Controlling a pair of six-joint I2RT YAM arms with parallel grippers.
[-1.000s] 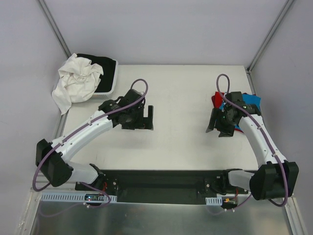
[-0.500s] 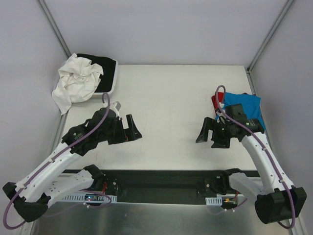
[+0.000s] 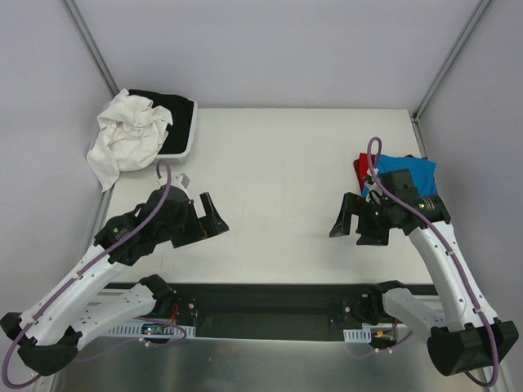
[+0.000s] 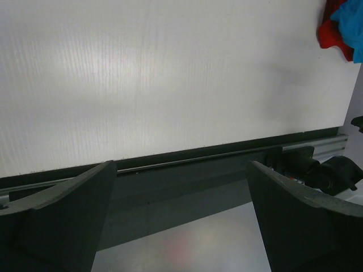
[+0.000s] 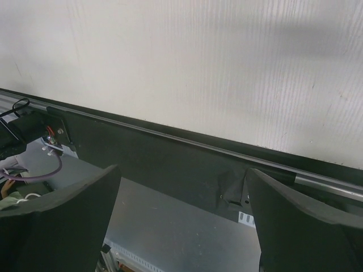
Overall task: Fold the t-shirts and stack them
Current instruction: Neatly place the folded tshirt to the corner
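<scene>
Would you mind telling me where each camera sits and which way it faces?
Top external: above, behind the arms, looking down on table, t-shirts, left gripper, right gripper.
Left wrist: on the left arm, facing table and base rail; own open fingers show.
Right wrist: same from the right arm.
Shared: top and left wrist both show the t-shirts.

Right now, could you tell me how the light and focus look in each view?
Top external: even light, sharp, only faint shadows on the table. Left wrist: bright glare on the table, left claw soft. Right wrist: soft shadow across the top, right claw soft.
</scene>
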